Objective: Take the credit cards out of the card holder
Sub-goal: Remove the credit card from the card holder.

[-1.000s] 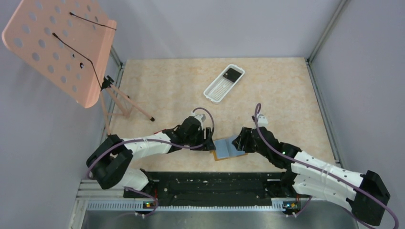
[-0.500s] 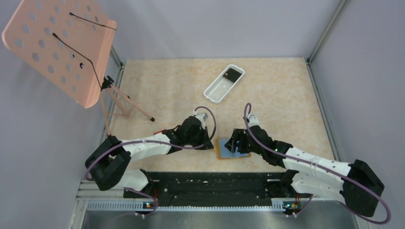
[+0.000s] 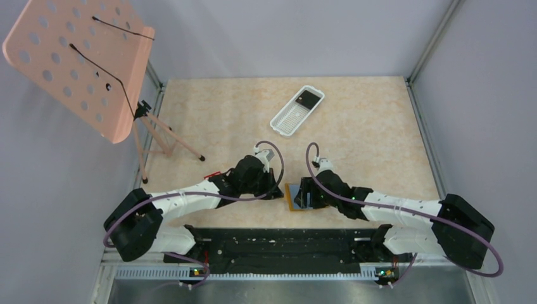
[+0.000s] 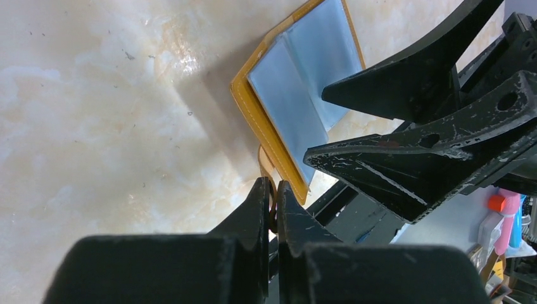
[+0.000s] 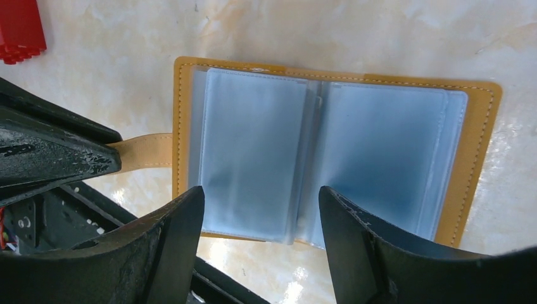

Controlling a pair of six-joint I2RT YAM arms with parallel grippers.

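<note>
The tan card holder (image 3: 292, 197) lies open on the table near the front edge, its blue-grey inner panels (image 5: 253, 152) facing up. My left gripper (image 4: 272, 183) is shut on the holder's small tab (image 5: 142, 152) at its left edge. My right gripper (image 5: 261, 193) hangs open just above the panels, one finger (image 5: 171, 240) over the left panel and the other over the right one. In the top view the right gripper (image 3: 308, 193) covers much of the holder. The credit cards are hidden: no separate card shows outside the panels.
A white slotted tray (image 3: 297, 111) holding a dark item lies at the back. A pink perforated stand (image 3: 76, 63) on thin legs occupies the left. A red object (image 5: 22, 31) sits beside the holder. The black rail (image 3: 278, 244) runs along the near edge.
My left gripper has shut on the tab. The right arm has swung left over the holder with its jaws spread wider. The holder has shifted slightly right.
</note>
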